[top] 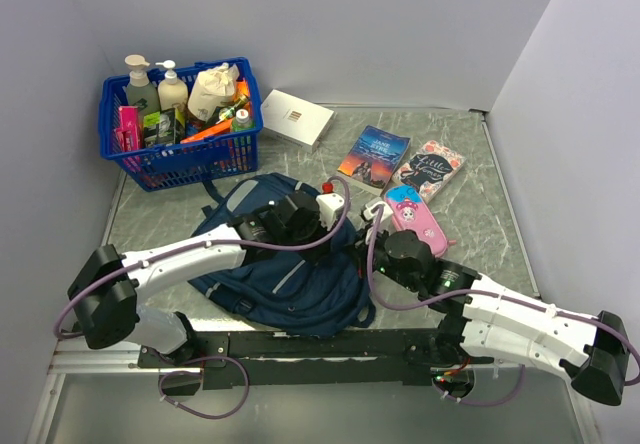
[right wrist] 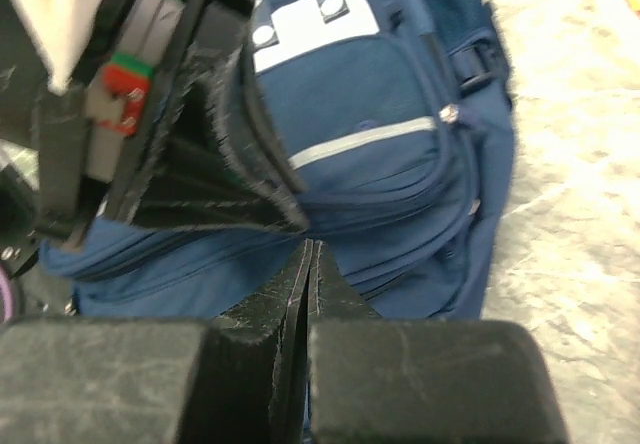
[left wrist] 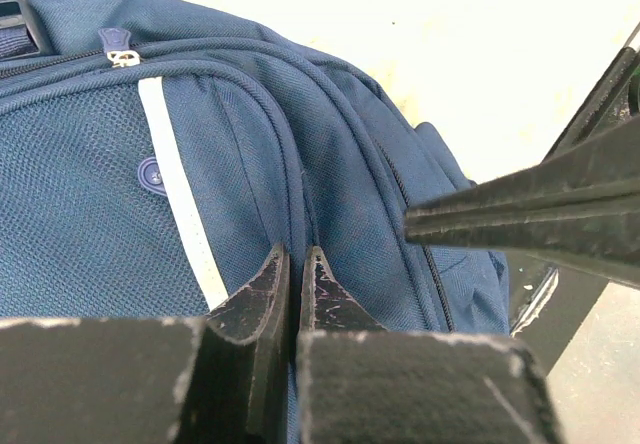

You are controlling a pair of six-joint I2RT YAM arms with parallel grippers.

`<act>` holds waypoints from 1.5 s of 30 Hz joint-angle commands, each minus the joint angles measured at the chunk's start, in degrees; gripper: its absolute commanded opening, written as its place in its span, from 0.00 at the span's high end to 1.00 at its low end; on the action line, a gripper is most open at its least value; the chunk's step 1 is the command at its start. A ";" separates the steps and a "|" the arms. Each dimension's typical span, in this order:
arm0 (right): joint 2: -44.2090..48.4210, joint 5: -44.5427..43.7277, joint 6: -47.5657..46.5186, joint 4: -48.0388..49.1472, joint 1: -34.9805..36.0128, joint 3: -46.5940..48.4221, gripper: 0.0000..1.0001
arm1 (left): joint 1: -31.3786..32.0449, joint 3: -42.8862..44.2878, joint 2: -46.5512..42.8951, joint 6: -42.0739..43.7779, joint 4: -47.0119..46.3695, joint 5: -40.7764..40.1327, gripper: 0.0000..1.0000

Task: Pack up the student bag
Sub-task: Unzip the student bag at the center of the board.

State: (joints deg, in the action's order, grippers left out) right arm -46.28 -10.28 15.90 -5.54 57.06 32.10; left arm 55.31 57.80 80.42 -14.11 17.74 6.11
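While the navy student bag lies flat and apparently zipped at the near middle of the table, both arms hover over it. The left gripper is clenched almost closed at a zip seam, and the right gripper is pressed closed at the bag's edge; whether either pinches anything is unclear. Two books, a pink pencil case, a white box and the full blue basket remain outside, so packing looks barely begun.

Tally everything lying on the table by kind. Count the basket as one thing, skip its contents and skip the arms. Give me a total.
student bag: 1
blue basket: 1
white box: 1
books: 2
pink pencil case: 1
Total: 6
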 commanded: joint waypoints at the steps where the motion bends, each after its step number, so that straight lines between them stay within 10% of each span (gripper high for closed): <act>1: 0.84 -0.61 2.12 -1.04 0.86 -0.81 1.00 | -0.73 2.49 -1.32 3.99 -5.35 1.35 0.99; 17: -0.83 12.61 -11.32 12.21 -1.78 -6.17 0.51 | -4.51 -13.94 -36.65 54.17 19.79 17.89 0.99; 29: -4.25 26.10 -4.14 18.37 -1.77 -8.98 0.43 | -4.42 -14.73 -31.74 43.66 8.55 14.55 0.99; 45: -11.64 11.78 5.28 18.01 -1.77 -7.92 0.45 | -4.42 -11.13 -26.28 38.45 2.48 14.19 0.99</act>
State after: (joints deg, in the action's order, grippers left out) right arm -57.58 6.48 18.48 9.78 55.44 23.33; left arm 50.81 43.11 55.72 25.54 27.42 18.31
